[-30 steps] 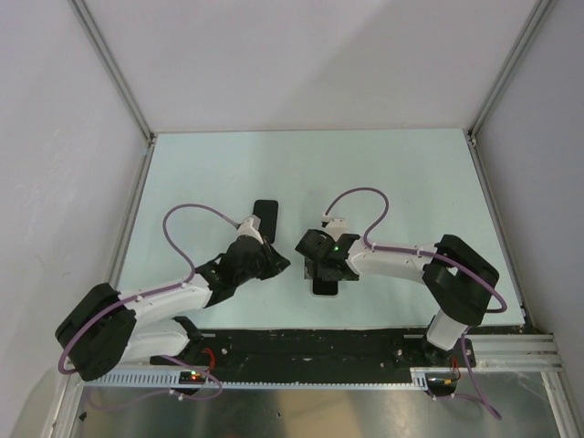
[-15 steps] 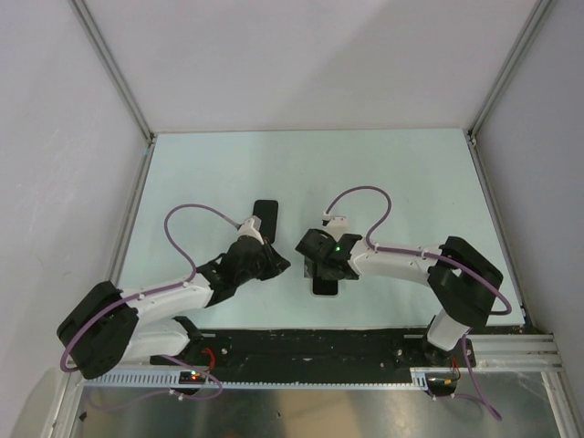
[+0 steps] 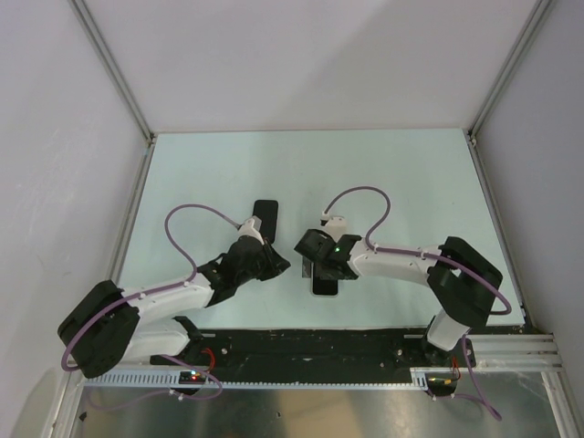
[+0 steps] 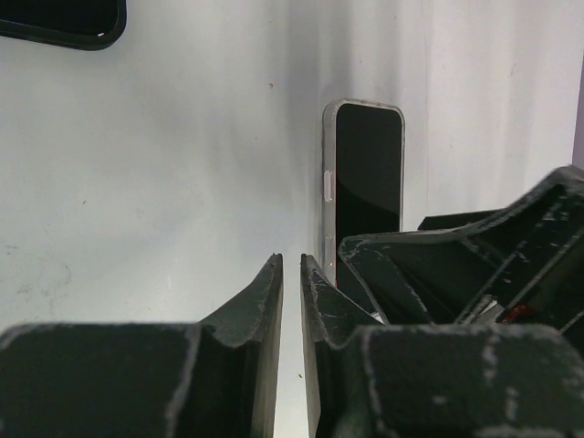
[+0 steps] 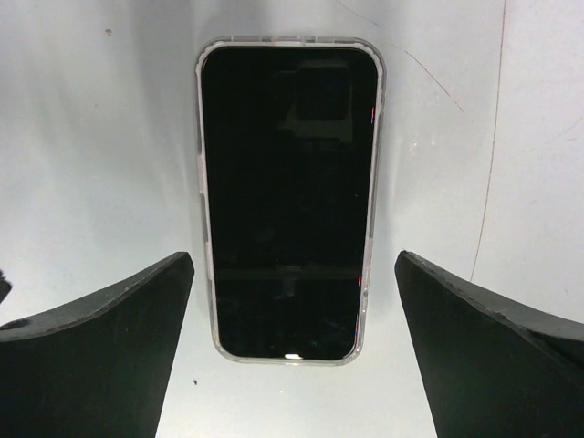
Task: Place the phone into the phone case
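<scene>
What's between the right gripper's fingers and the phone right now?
Only bare table. In the right wrist view the phone lies flat between the fingers of the open right gripper, with a clear strip of table on each side.

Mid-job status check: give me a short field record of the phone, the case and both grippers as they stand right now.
phone: black-screened phone with a pale rim, lying flat and screen up on the light table
case: black phone case, flat on the table, apart from the phone
right gripper: open, a finger on each side of the phone, a gap showing on both sides
left gripper: fingers nearly together, holding nothing, beside the phone
task state: phone not yet in the case
</scene>
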Controlling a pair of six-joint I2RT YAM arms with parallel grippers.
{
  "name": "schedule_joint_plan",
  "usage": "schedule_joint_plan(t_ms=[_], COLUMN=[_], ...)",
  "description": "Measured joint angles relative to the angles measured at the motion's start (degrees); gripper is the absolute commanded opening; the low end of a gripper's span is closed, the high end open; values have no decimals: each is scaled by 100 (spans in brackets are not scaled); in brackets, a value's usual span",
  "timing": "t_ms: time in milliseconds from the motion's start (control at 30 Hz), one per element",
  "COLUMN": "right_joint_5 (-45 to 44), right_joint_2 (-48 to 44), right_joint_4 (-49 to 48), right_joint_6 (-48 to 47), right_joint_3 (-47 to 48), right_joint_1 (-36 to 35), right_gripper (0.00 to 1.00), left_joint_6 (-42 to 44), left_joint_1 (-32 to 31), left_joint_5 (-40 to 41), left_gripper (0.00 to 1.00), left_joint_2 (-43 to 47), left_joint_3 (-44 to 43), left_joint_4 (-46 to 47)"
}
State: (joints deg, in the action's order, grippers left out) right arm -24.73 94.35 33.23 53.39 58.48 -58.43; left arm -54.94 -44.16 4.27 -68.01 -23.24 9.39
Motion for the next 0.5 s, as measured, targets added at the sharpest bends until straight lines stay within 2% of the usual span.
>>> schedule_joint_plan(t_ms=[400, 467, 500], right_joint_5=[175, 162, 162], right_joint_2=[426, 448, 448], right_joint_4=[-203, -199, -190], right_joint_6=[-46, -44, -46], right_joint_3=[0, 0, 0], right_joint_1=[-37, -37, -37], right_gripper=[97, 89, 82], left_joint_6=[0, 0, 0], left_joint_1=[0, 0, 0], left_joint_5=[2, 2, 2], left_gripper=[18, 18, 18], left_joint_2=[0, 0, 0], left_joint_3=[0, 0, 0], left_joint_4=[0, 0, 0])
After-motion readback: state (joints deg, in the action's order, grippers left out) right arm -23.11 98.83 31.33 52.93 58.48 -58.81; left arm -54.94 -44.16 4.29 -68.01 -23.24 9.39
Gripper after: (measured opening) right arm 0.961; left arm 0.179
